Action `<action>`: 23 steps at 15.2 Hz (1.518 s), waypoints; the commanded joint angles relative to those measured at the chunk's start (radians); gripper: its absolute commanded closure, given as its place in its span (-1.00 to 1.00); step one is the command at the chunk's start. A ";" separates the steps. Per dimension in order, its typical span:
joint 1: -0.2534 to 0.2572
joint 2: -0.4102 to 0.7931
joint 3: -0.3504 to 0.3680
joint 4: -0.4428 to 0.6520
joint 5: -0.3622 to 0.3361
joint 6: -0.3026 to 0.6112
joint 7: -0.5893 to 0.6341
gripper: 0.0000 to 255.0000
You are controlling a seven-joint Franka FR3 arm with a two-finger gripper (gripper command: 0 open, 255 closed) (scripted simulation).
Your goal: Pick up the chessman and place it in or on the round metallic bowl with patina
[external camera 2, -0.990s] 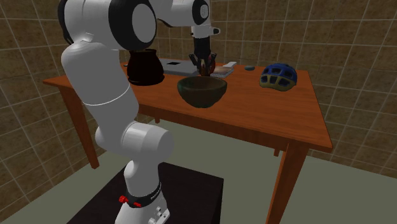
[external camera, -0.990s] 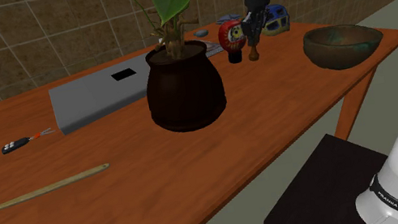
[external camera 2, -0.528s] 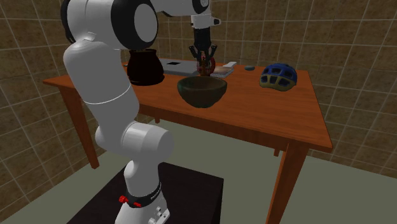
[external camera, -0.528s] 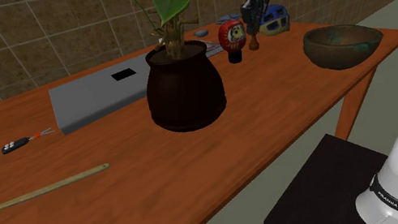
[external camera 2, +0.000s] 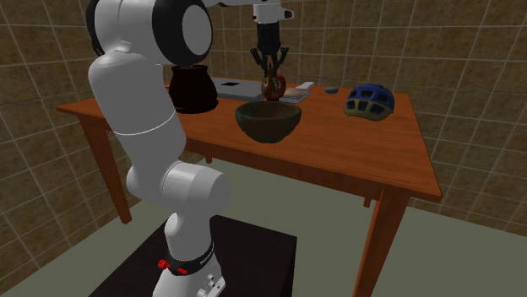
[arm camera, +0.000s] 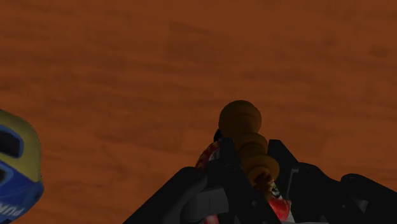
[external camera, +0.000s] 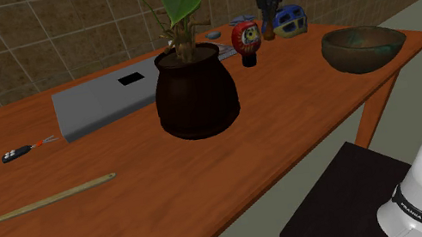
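Shoulder view | gripper [external camera: 269, 15] clenched on brown chessman [external camera: 269, 33], long axis upright | bowl [external camera: 360, 55] well apart, toward the shoulder view's right and nearer | carry probably heads that way

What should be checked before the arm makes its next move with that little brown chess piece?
1. Chessman clasped between the fingers of the gripper: ok.
2. Chessman off the table: ok, it hangs above the wood.
3. Bowl upright with nothing inside: ok.
4. Chessman over the bowl: not ok, it hangs near the red doll, off to the bowl's side.
5. Way to the bowl free of the blue helmet: ok as far as it looks, since the helmet lies off to one side.
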 commanded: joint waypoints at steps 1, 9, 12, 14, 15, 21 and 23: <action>0.001 0.014 0.000 0.043 0.002 -0.030 -0.001 1.00; 0.001 0.069 -0.002 0.216 0.008 -0.147 -0.008 1.00; 0.001 0.095 -0.004 0.289 0.010 -0.194 -0.012 1.00; -0.002 0.060 -0.007 0.258 0.006 -0.198 -0.019 1.00; -0.006 0.024 -0.010 0.224 0.002 -0.200 -0.026 1.00; -0.028 -0.176 -0.033 0.061 -0.029 -0.233 -0.072 1.00; -0.036 -0.237 -0.042 0.020 -0.040 -0.252 -0.090 1.00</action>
